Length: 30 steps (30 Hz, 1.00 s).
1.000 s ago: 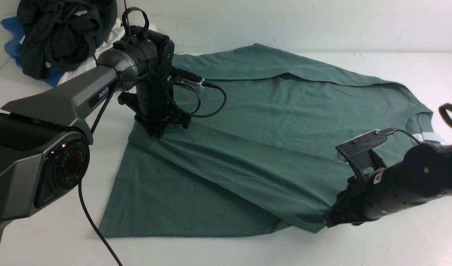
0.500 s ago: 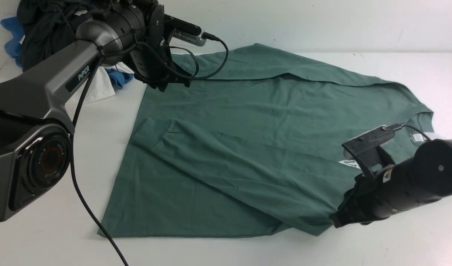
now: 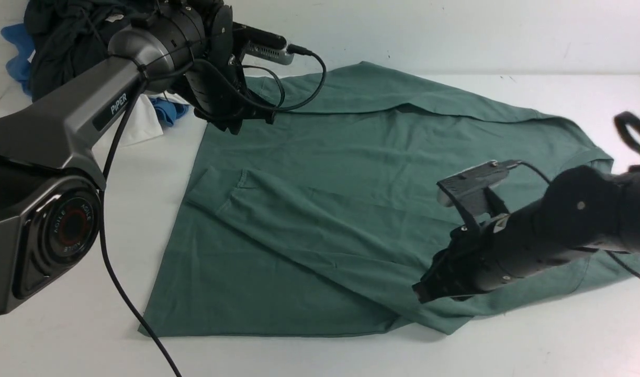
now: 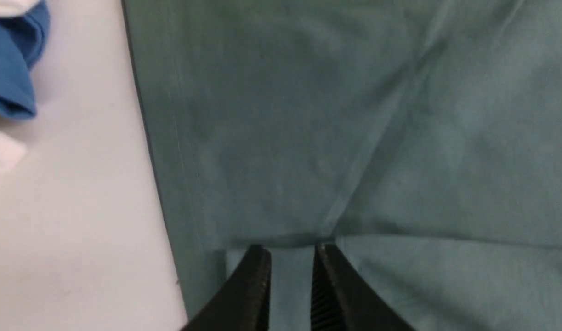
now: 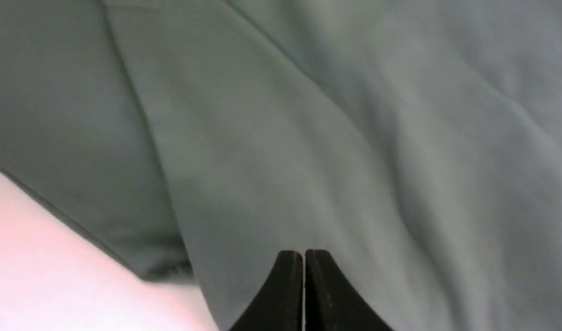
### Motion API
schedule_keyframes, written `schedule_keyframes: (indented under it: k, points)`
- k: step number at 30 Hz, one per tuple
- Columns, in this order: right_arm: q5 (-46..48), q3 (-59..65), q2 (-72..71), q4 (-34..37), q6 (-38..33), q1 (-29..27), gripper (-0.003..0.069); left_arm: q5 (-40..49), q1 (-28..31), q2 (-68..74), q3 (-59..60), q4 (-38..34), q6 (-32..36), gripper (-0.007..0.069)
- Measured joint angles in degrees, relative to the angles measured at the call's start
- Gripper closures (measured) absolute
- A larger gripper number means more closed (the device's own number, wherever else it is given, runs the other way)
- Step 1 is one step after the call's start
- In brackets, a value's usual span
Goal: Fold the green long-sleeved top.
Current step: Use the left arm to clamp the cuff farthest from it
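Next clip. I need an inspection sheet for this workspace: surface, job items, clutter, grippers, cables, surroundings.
Surface: white table, no stains seen.
Job's things: green long-sleeved top lies spread flat, with one sleeve folded diagonally across the body and the neck towards the robot's right.
Clutter: black garment, blue garment and white garment sit at the far left; the blue one lies apart from the top.
Grippers: left gripper is above the top's far left corner, jaws slightly apart and empty. Right gripper is low over the near right part, jaws shut with nothing between them.
Cables: a black wrist cable loops at the left wrist; an arm cable hangs below the left arm.
Surroundings: pale wall; nothing else seen.
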Motion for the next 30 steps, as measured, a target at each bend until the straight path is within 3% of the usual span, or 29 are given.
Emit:
schedule_keyframes:
  k: [5, 9, 14, 19, 22, 30]
  points:
    - [-2.7, -2.4, 6.5, 0.3, -0.8, 0.4, 0.0656, 3.4, 0.0, -0.1, 0.0, 0.0, 2.1, 0.0503]
    - [1.8, -2.7, 6.8, -0.9, -0.9, 0.4, 0.0656, 4.0, 0.0, -0.7, 0.0, 0.0, 2.9, 0.0503]
    - [10.3, -1.0, 4.0, -7.1, 3.1, 0.4, 0.0656, -1.5, 0.4, -1.0, 0.0, -0.2, 0.8, 0.0503]
    - [12.0, 0.2, 0.5, -7.9, 3.9, 0.4, 0.0656, -11.2, 3.2, 0.8, 0.0, -5.2, -2.9, 0.0492]
    - [9.7, 0.2, -5.1, -7.6, 3.9, 0.4, 0.0656, -18.9, 7.2, 3.8, -0.2, -13.4, -2.7, 0.0413]
    - [6.6, 0.2, -9.2, -7.5, 3.9, 0.4, 0.0656, -21.9, 11.2, 13.8, -11.0, -23.5, 4.9, 0.0186]
